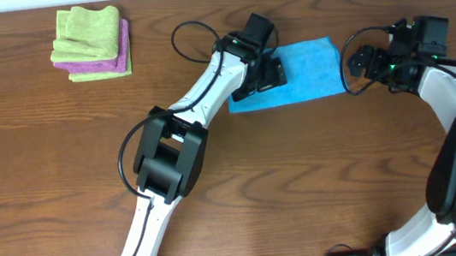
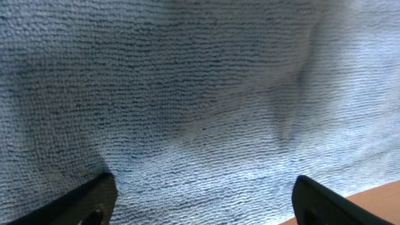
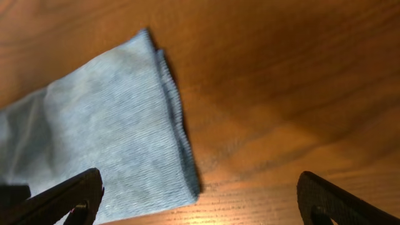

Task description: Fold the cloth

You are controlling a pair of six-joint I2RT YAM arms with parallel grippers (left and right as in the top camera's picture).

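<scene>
The sky-blue cloth (image 1: 308, 71) lies folded into a flat rectangle on the wooden table at the back centre-right. My left gripper (image 1: 267, 73) is open and low over the cloth's left part; in the left wrist view the cloth (image 2: 200, 94) fills the frame between the spread fingers (image 2: 203, 200). My right gripper (image 1: 357, 63) is open, just off the cloth's right edge. The right wrist view shows the cloth's layered right end (image 3: 119, 125) between and left of the open fingers (image 3: 200, 200). No white tag shows.
A stack of a light green cloth (image 1: 86, 32) on a purple cloth (image 1: 109, 62) sits at the back left. Bare wooden table (image 1: 320, 178) spreads in front of the blue cloth. The table's far edge runs well behind both grippers.
</scene>
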